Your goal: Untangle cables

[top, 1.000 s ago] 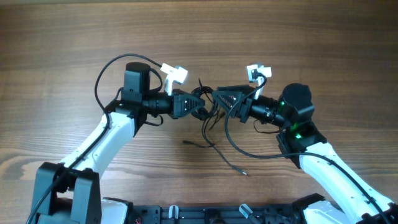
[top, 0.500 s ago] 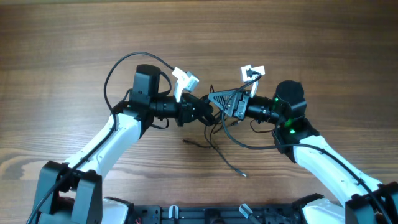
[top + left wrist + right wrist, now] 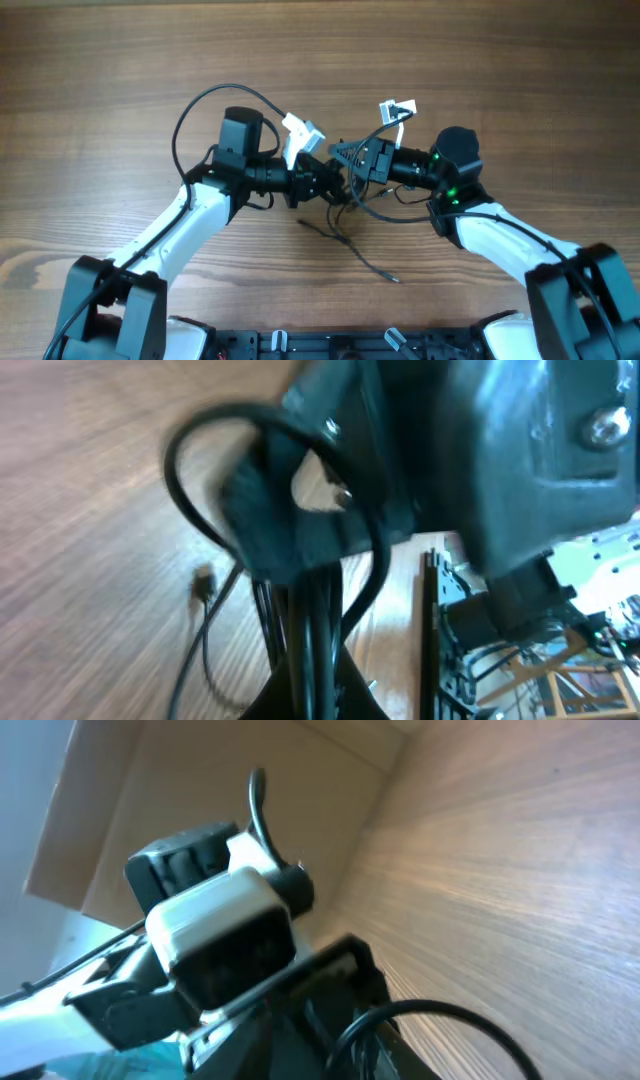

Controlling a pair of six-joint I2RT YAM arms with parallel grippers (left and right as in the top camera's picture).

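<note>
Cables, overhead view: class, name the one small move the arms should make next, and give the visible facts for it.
Probably draw the two grippers slowly apart, sideways. Overhead, the left gripper and right gripper meet almost tip to tip, the cables bunched between them, loose ends trailing on the table. The left seems shut on strands; the right's grip cannot be told.

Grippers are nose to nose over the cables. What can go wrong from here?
1. The left gripper and right gripper nearly touch; closing in more may knock them together.
2. The cables hang in a tangle between them, one end trailing on the table; pulling apart might tighten it.
3. Both wrist views are blurred, so the grips can't be checked.
</note>
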